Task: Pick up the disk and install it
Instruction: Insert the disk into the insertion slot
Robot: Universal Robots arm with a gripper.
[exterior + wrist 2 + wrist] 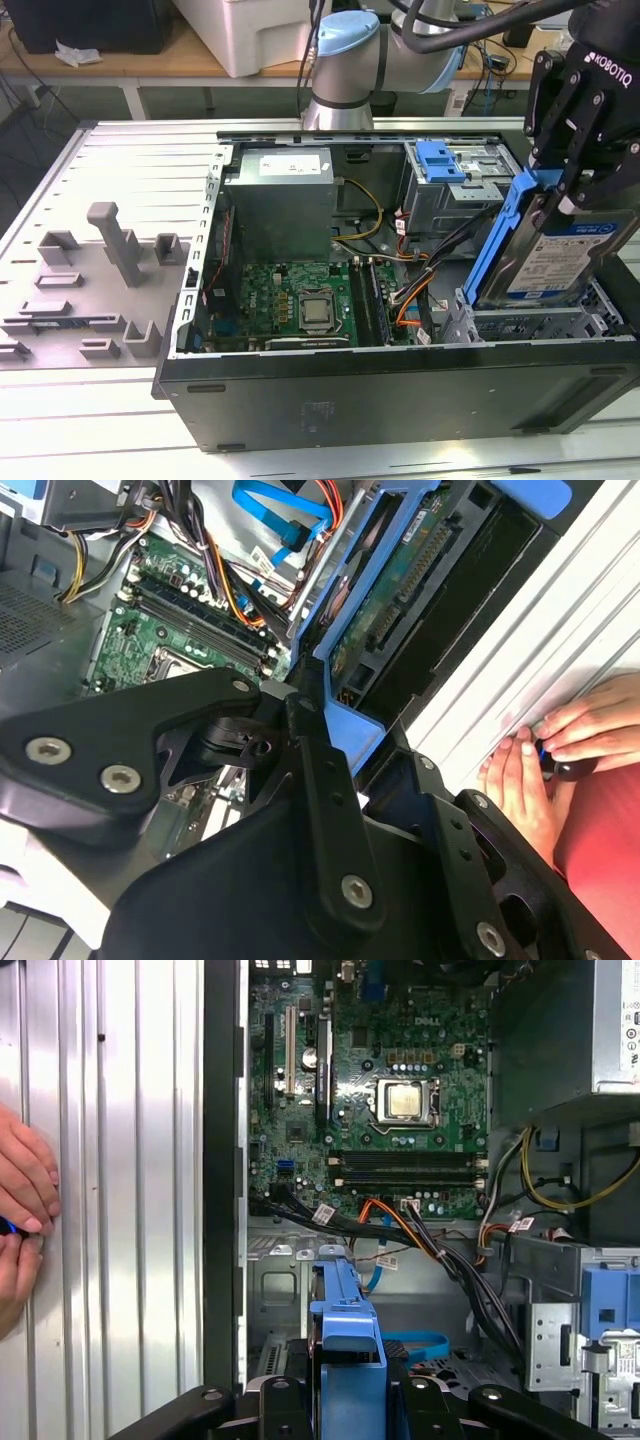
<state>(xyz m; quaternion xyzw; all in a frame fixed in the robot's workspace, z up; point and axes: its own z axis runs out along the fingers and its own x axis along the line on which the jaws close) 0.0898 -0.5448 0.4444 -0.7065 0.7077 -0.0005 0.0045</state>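
Observation:
The disk (565,255) is a silver drive with a blue-and-white label, edged by a blue carrier frame (500,240). It hangs tilted on edge over the drive bay (540,322) at the exterior view's right end of the open computer case (400,385). My gripper (562,195) is shut on the disk's upper end. In the second wrist view the black fingers (322,770) clamp the blue frame, and the disk's (400,590) circuit-board side faces the camera. The first wrist view has the frame's end (345,1345) between the finger bases.
Inside the case lie the motherboard (295,300), the grey power-supply box (280,200), cable bundles (420,270) and a light-blue clip (440,160). A grey fixture plate (100,270) sits at the exterior view's left. A person's hands (560,750) (20,1200) rest on the ribbed table beside the case.

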